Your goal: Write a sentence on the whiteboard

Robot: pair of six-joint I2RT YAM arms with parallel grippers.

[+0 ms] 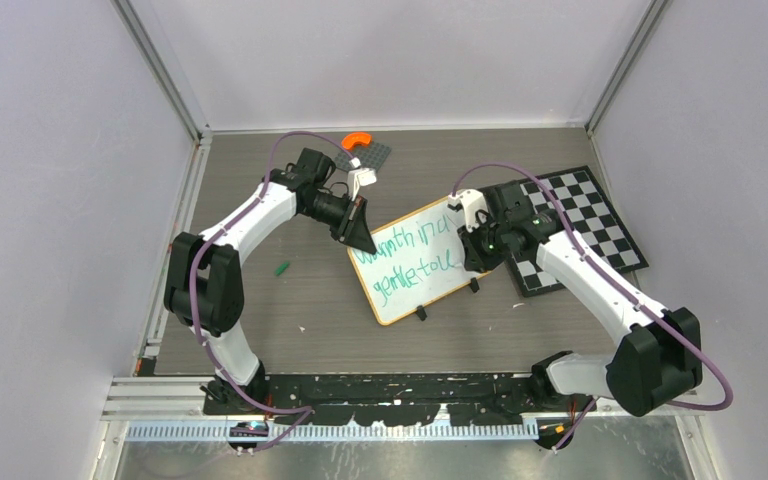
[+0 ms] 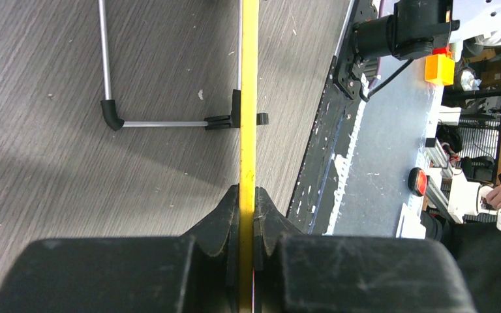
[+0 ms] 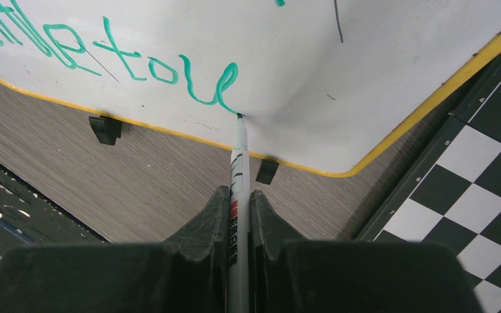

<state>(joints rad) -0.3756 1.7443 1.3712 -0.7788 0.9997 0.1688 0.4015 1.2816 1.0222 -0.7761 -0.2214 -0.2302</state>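
Note:
The whiteboard [image 1: 440, 290], white with a thin orange-yellow frame, stands tilted at the table's middle. Green lettering [image 1: 405, 255] fills two lines; the lower line reads about "gentle tou" in the right wrist view [image 3: 137, 62]. My left gripper [image 1: 358, 228] is shut on the board's upper left edge, seen edge-on as a yellow strip [image 2: 248, 98]. My right gripper [image 1: 475, 250] is shut on a white marker [image 3: 238, 169]. Its green tip [image 3: 239, 116] touches the board just after the last letter.
A black-and-white checkerboard [image 1: 585, 220] lies right of the board. A green cap [image 1: 281, 268] lies on the table at left. An orange piece [image 1: 357, 140] sits on a grey plate at the back. The board's wire stand [image 2: 107, 85] shows behind it.

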